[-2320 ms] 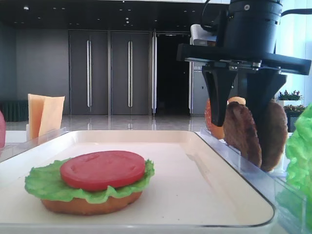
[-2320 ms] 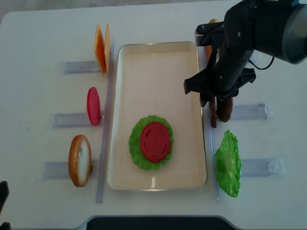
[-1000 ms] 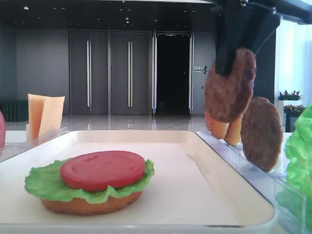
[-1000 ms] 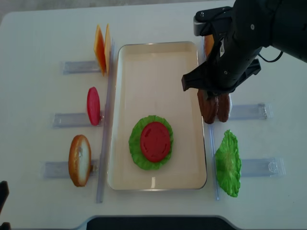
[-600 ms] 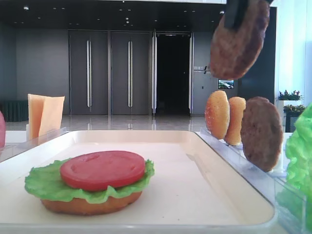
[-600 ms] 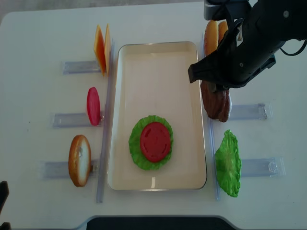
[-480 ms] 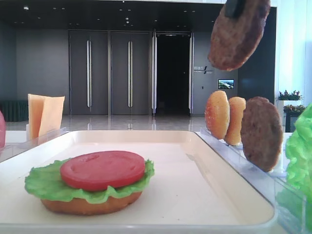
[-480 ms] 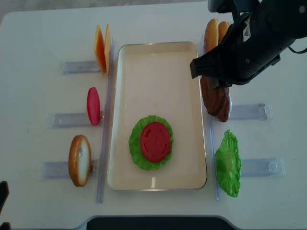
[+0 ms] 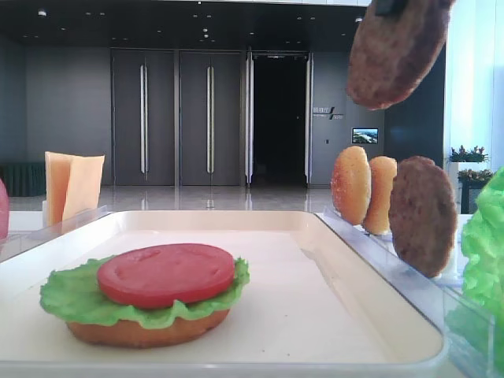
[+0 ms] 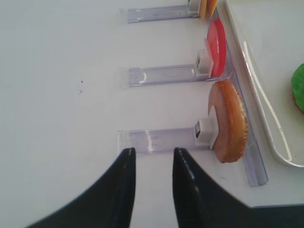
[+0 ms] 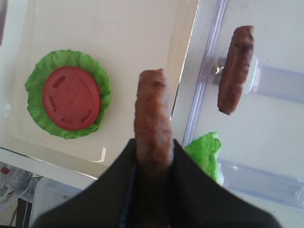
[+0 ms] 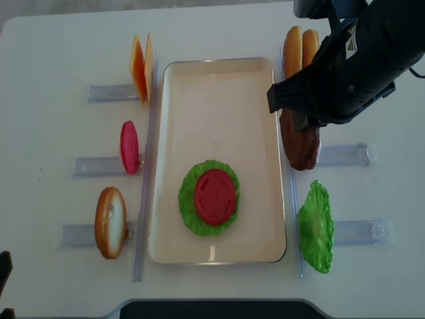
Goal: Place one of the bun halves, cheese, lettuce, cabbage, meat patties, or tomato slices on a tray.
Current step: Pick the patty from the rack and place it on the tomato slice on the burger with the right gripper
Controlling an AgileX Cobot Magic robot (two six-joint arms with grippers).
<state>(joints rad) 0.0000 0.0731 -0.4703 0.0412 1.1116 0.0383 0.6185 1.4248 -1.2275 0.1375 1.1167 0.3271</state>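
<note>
A meat patty (image 11: 152,118) is shown clamped edge-on between the closed jaws of the right gripper (image 11: 153,156) and has been lifted clear of its clear rack (image 11: 209,80), where it stood beside the second patty (image 11: 235,69) about two seconds earlier. In the low front view the held patty (image 9: 398,51) is seen high above the remaining patty (image 9: 423,214) and the two bun tops (image 9: 364,193), higher than half a second ago. From overhead it is seen to hang just outside the right rim of the tray (image 12: 199,100). On the tray a stack has been built: bottom bun (image 9: 146,331), lettuce (image 9: 71,295), tomato slice (image 9: 165,272). The lift is judged complete; the carry leftward over the stack and the turning of the patty flat are still to be done. The left gripper (image 10: 151,164) is held partly open and empty above the table, near the racked bun half (image 10: 230,121). Cheese slices (image 12: 141,63) and a spare lettuce leaf (image 12: 315,226) remain outside the tray.
</note>
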